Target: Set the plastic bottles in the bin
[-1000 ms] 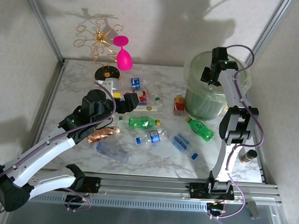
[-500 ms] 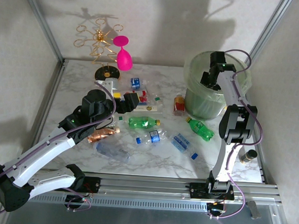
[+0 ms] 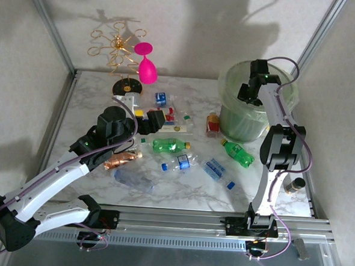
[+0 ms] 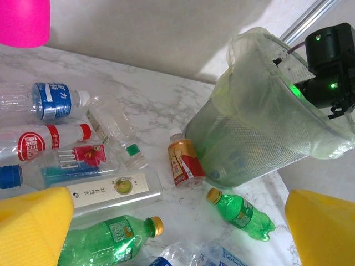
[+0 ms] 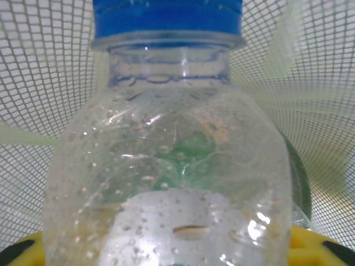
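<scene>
The pale-green bin (image 3: pixel 238 121) stands at the back right, lined with a clear bag. Over its mouth my right gripper (image 3: pixel 251 89) is shut on a clear bottle with a blue cap (image 5: pixel 166 138); the bin's mesh wall (image 5: pixel 44 66) is behind the bottle. Bottles lie on the marble table: a green one (image 3: pixel 171 145), a smaller green one (image 3: pixel 238 153), a clear blue-labelled one (image 3: pixel 178 163), a copper-coloured one (image 3: pixel 121 160) and a red-gold one (image 4: pixel 186 160) beside the bin (image 4: pixel 249 144). My left gripper (image 3: pixel 154 121) hangs open above them, its yellow fingers (image 4: pixel 33 221) holding nothing.
A pink wine glass (image 3: pixel 147 65) and a gold wire rack (image 3: pixel 117 51) stand at the back left. More bottles, blue-labelled (image 4: pixel 50 101) and red-and-white (image 4: pixel 39 141), lie near them. A crushed clear bottle (image 3: pixel 132 178) lies near the front. Metal frame posts bound the table.
My right gripper has sunk a little lower over the bin with the bottle still in it. The left arm has not moved.
</scene>
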Motion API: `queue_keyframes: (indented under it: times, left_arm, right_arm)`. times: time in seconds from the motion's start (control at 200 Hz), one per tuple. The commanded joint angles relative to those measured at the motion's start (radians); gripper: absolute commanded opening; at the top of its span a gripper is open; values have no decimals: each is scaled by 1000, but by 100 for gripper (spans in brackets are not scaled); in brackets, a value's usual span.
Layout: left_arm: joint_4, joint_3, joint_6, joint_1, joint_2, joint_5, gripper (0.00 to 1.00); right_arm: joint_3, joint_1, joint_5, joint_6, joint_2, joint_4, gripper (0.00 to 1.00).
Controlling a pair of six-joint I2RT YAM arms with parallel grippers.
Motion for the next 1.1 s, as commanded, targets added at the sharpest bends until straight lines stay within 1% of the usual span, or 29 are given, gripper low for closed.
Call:
queue_keyframes:
  times: [0.0, 0.28, 0.385, 0.616, 0.716, 0.876, 1.096]
  left_arm:
    - [9, -8, 10, -7, -4, -10, 98]
    - [6, -8, 12, -7, -8, -18, 98]
    - [5, -7, 12, -7, -8, -18, 98]
    - [3, -7, 10, -7, -9, -24, 98]
    - [2, -7, 12, -7, -10, -27, 98]
    - [1, -5, 14, -7, -10, -26, 98]
    - [-2, -4, 16, -7, -8, -31, 98]
  right_arm:
    - [32, -8, -7, -12, -1, -7, 50]
    - [29, -11, -24, -15, -13, -5, 53]
    - [25, -12, -29, -15, -16, -3, 57]
    - [17, -19, -42, -18, -26, 3, 63]
    - [17, -22, -54, -21, -30, 5, 70]
    - [15, -22, -62, -23, -36, 9, 71]
    - [36, -23, -46, -18, -72, 19, 75]
